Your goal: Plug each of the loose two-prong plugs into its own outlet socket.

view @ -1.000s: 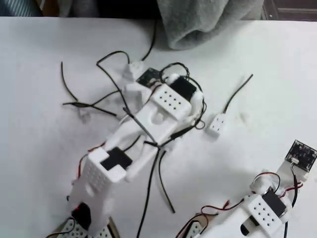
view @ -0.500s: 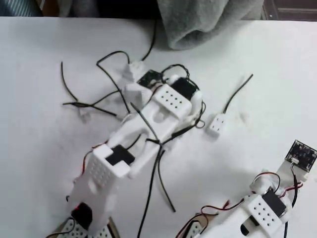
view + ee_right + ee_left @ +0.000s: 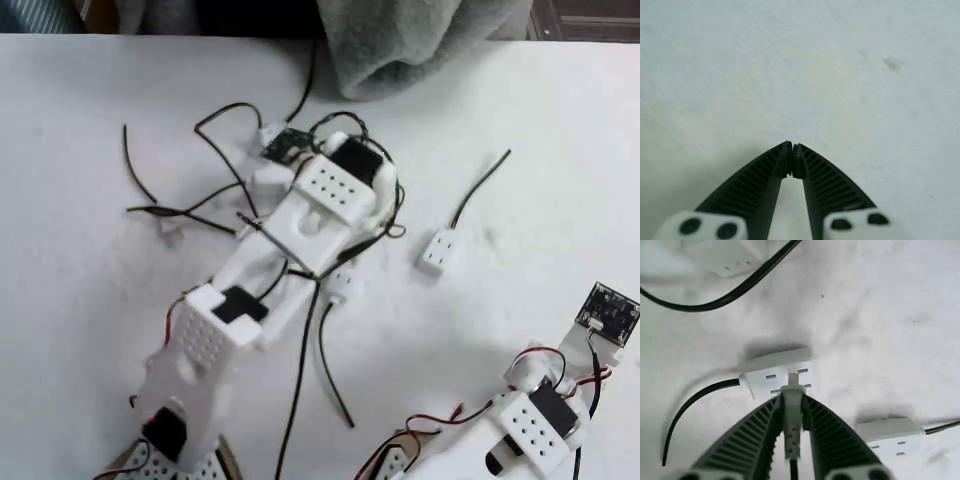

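1. Plug [image 3: 791,432], white, clamped between the left gripper's [image 3: 792,399] jaws, its front end meeting the slotted face of an outlet socket block [image 3: 777,371] on the white table [image 3: 880,315]; whether the prongs are seated cannot be told.
2. A second socket block [image 3: 888,434] lies near it.
3. The left arm [image 3: 300,215] stretches forward over the tangled black cords [image 3: 300,370], wrist tipped down.
4. The right gripper [image 3: 791,161] is clenched on nothing above the table, with its arm [image 3: 530,425] folded back.

White outlet socket [image 3: 780,375], white plug [image 3: 792,432] and black cords [image 3: 715,303] on a white surface [image 3: 560,120]. Left end effector [image 3: 791,399] and right end effector [image 3: 791,161] are black and ribbed. A grey cloth [image 3: 420,40] lies beyond.
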